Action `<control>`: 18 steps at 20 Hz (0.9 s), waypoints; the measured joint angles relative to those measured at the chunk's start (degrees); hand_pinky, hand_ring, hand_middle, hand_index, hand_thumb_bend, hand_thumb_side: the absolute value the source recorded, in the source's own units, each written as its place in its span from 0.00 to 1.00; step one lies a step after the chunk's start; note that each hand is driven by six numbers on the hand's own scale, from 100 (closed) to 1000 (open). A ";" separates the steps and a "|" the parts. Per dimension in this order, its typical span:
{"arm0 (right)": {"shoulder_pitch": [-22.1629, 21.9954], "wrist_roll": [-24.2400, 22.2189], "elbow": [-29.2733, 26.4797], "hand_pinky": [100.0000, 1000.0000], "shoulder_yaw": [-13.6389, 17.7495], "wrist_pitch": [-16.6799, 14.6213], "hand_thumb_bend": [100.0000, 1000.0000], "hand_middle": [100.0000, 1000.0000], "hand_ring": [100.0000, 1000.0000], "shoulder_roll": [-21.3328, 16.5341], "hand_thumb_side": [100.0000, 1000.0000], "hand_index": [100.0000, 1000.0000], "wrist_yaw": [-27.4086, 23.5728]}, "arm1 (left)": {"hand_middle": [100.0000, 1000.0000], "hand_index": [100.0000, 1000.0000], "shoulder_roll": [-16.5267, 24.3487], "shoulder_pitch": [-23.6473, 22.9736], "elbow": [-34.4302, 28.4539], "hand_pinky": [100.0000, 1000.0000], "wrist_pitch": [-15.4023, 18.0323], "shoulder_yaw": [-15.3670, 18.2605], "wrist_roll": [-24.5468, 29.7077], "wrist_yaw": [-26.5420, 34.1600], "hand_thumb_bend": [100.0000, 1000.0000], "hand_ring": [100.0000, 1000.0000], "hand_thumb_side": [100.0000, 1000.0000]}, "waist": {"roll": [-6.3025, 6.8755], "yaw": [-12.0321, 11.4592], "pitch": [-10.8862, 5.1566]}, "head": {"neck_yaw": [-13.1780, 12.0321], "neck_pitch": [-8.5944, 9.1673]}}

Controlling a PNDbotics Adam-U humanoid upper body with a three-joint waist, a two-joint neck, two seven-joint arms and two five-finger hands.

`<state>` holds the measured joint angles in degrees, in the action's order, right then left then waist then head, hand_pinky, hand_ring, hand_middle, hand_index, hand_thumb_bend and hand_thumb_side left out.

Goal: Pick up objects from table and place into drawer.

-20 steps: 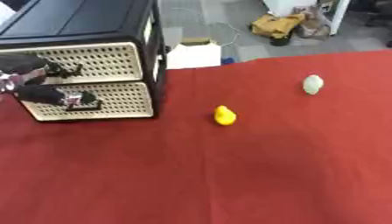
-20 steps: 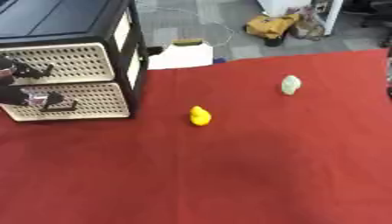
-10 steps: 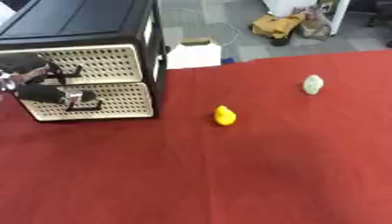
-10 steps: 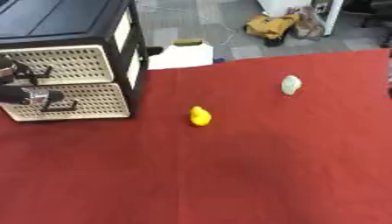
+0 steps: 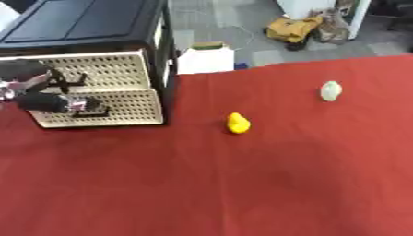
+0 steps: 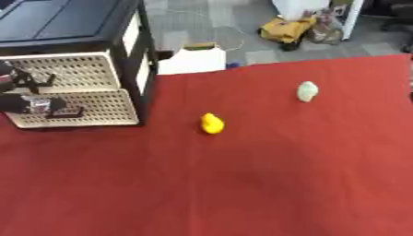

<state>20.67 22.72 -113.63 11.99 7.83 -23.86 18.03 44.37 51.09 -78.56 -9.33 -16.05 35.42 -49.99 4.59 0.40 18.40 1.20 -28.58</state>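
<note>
Our left hand (image 5: 36, 92) sits at left of frame on the front of the drawer unit (image 5: 97, 55), by the perforated drawers (image 5: 105, 106). We can't tell if its fingers are curled on a handle or just resting. Right hand isn't in view. Yellow duck (image 5: 237, 123) is mid-frame on the red table (image 5: 242, 184), just right of the unit. A pale green egg-shaped thing (image 5: 330, 91) lies upper right, well apart. Both look small, light and smooth, and probably rigid. We'd pinch the duck across its body.
</note>
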 measured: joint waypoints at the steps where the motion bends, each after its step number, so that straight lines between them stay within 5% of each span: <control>1: 0.00 0.00 0.00 0.53 0.00 0.00 0.19 0.42 0.53 0.01 0.64 0.72 0.00 | 0.00 0.67 0.25 -0.47 -0.67 0.00 -0.19 0.00 -0.19 0.28 0.61 0.00 1.00 | 0.00 -0.04 0.00 | 0.03 0.00; 18: 0.01 -0.12 0.00 0.53 0.01 -0.12 0.18 0.42 0.53 0.04 0.64 0.72 0.00 | 0.00 0.67 5.72 -7.14 -12.40 0.00 -4.57 -2.17 -2.95 3.16 0.58 0.00 1.00 | -0.16 -0.67 -0.27 | 0.18 -0.05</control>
<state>20.68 22.60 -113.63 11.99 7.72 -23.82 18.03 50.09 43.95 -90.96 -13.90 -18.22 32.47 -46.83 4.42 -0.27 18.13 1.38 -28.62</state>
